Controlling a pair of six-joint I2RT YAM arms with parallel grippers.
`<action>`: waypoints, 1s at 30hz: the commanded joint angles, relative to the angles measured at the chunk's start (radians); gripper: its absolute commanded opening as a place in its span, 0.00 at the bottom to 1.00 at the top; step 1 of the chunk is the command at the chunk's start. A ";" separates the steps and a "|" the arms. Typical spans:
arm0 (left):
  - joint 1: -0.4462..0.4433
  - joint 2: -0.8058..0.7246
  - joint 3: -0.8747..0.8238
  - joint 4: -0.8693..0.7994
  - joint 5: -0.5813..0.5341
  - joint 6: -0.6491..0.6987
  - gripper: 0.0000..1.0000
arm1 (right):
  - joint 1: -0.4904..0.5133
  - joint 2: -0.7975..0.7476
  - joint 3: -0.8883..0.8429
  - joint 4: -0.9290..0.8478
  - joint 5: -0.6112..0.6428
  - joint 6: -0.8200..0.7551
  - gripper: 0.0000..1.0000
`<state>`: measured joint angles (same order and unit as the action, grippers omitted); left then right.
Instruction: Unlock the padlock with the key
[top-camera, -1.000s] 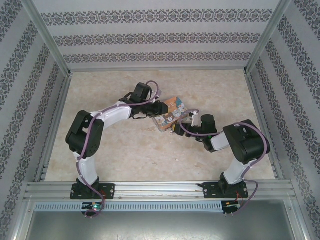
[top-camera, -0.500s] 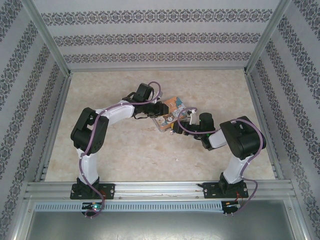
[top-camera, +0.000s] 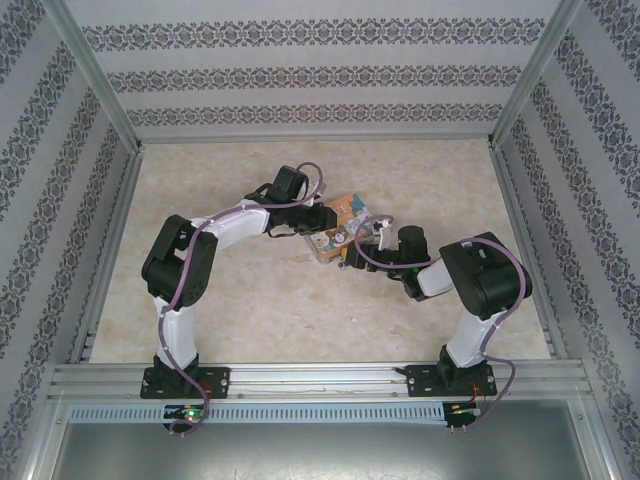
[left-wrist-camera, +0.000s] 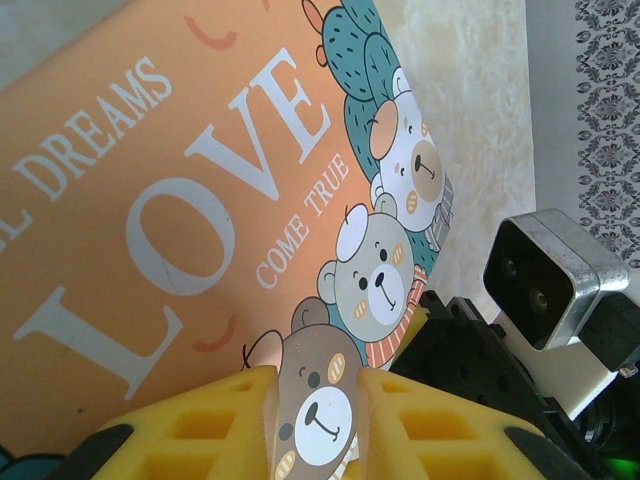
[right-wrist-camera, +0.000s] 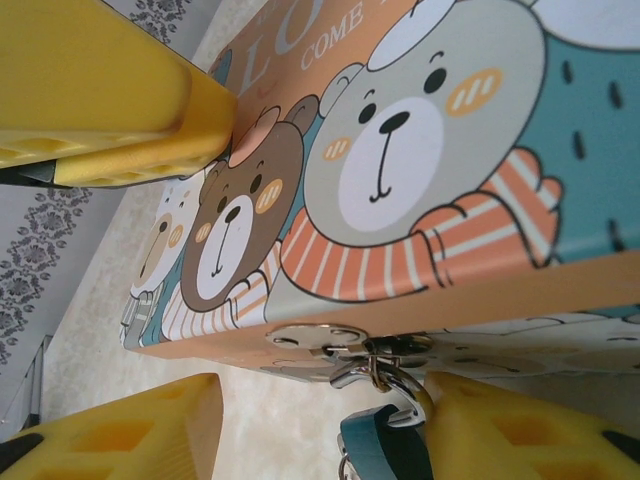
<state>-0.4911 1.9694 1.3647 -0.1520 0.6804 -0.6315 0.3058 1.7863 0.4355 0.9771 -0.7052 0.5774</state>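
Note:
The orange "LOVE" tin (top-camera: 347, 209) lies mid-table, tilted. My left gripper (top-camera: 318, 233) is part shut over its lid; in the left wrist view the yellow fingertips (left-wrist-camera: 250, 385) lie over the tin (left-wrist-camera: 180, 200) at the brown bear print, a gap between them. The teal padlock (right-wrist-camera: 385, 450) hangs by its silvery shackle (right-wrist-camera: 402, 386) from the hasp (right-wrist-camera: 312, 338) on the tin's side (right-wrist-camera: 420, 150). My right gripper (right-wrist-camera: 322, 415) is open around the padlock, one finger (right-wrist-camera: 520, 430) against the shackle, the other well apart. The key is out of view.
The right arm's wrist camera (left-wrist-camera: 545, 280) sits close beside the tin in the left wrist view. Aluminium frame posts and patterned walls (top-camera: 320, 75) enclose the beige table (top-camera: 260, 310) on three sides. Bare tabletop lies in front of and behind the tin.
The right gripper has moved in toward the tin's hasp side and its jaws have narrowed. The left arm shifted slightly, still over the tin.

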 joint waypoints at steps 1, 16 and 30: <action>-0.007 0.021 0.020 -0.056 -0.025 0.029 0.27 | 0.013 -0.024 -0.011 0.018 -0.028 -0.007 0.53; -0.007 0.020 0.030 -0.072 -0.032 0.039 0.27 | 0.012 -0.040 -0.018 -0.016 -0.007 -0.015 0.40; -0.007 0.019 0.028 -0.072 -0.032 0.041 0.27 | 0.012 -0.056 -0.027 -0.048 0.016 -0.028 0.23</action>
<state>-0.4911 1.9694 1.3750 -0.1776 0.6693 -0.6125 0.3058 1.7603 0.4164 0.9237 -0.6823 0.5701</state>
